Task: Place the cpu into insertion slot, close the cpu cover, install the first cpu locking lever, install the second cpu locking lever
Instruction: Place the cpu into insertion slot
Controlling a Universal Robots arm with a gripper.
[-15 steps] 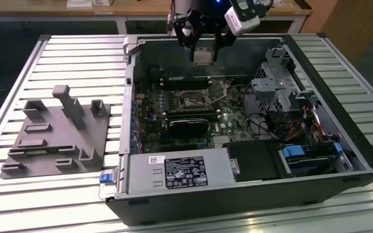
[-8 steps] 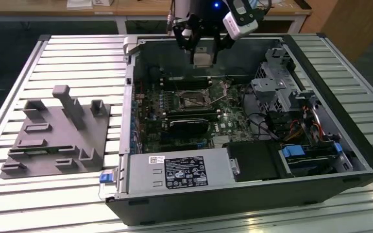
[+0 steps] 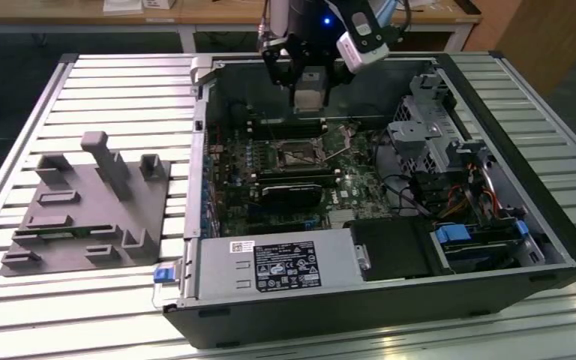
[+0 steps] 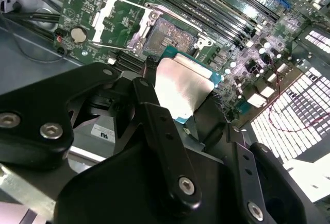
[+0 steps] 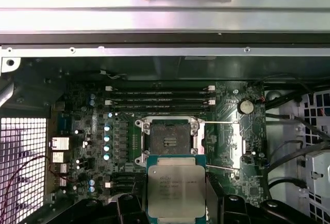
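My gripper (image 3: 308, 84) hangs over the back of the open computer case, shut on the cpu (image 5: 176, 188), a flat silvery square held by its edges. In both wrist views the cpu (image 4: 183, 85) hovers close beside the insertion slot (image 5: 167, 139), above the green board and apart from it. The insertion slot (image 4: 172, 38) lies bare, dark in the centre with a metal rim. The cpu cover (image 4: 101, 14) is swung open to one side of it. Two thin metal lever rods (image 5: 221, 123) stick out from the socket on that same side.
Long black memory sticks (image 5: 160, 98) run just beyond the socket. Inside the case, a power supply (image 3: 268, 266) sits at the front and a drive cage (image 3: 433, 131) at the exterior view's right. A grey fixture block (image 3: 88, 202) rests on the slatted table at the exterior view's left.
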